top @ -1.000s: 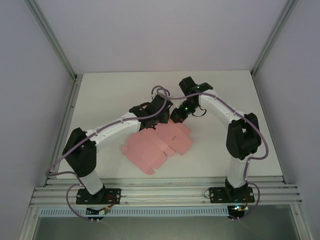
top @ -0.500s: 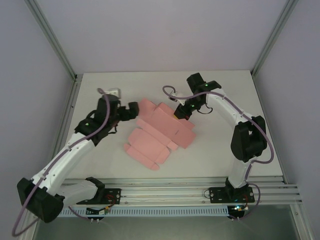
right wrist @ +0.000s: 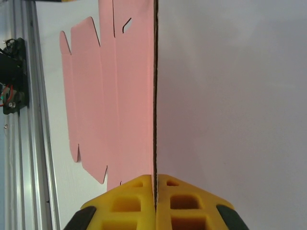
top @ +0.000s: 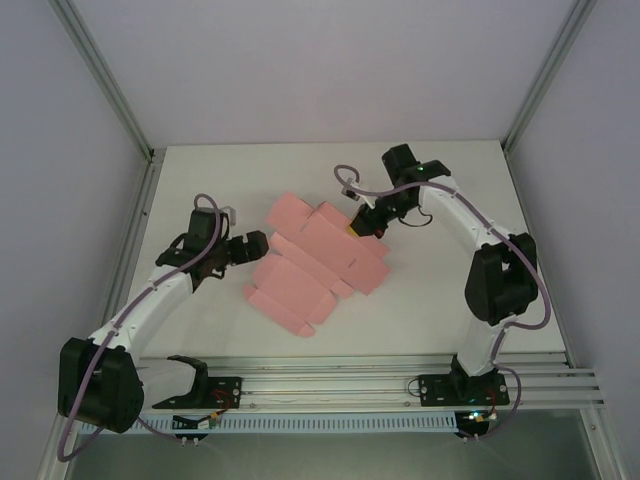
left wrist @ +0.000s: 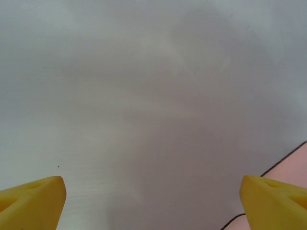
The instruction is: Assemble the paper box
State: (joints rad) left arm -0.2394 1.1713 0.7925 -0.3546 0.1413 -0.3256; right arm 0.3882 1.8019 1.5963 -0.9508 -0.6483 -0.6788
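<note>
The paper box (top: 315, 262) is a flat pink cut-out sheet, not yet folded. It is held up off the white table (top: 450, 300) by the right gripper, roughly in the middle, between the two arms. Its tabbed flaps point out toward the near rail (top: 340, 385) and toward the far side.

The left gripper (top: 258, 245) sits well above the table just beside the sheet's left edge. From above it is hard to tell whether it touches the card. In the left wrist view, the left gripper (left wrist: 153, 201) stands wide. Its yellow fingers (left wrist: 33, 199) are at opposite bottom corners, with only bare table between them. A small pink corner of the sheet (left wrist: 298, 160) shows at the right edge, next to the right-hand finger, and nothing is held.

The right gripper (top: 356, 228) is at the far right part of the sheet, and its yellow tips meet the card there. In the right wrist view, the right gripper (right wrist: 156, 201) is closed tight, and its two yellow fingers (right wrist: 132, 203) are pressed together. A thin edge of the card is pinched between them and runs straight up the picture as a dark line. To the left of that line, the rest of the pink sheet (right wrist: 120, 96) shows, with its slots and rounded flaps visible. Beyond it are a strip of table and the metal rail (right wrist: 29, 143). To the right of the line is a plain pale surface, and whether it is table or card cannot be told.
</note>
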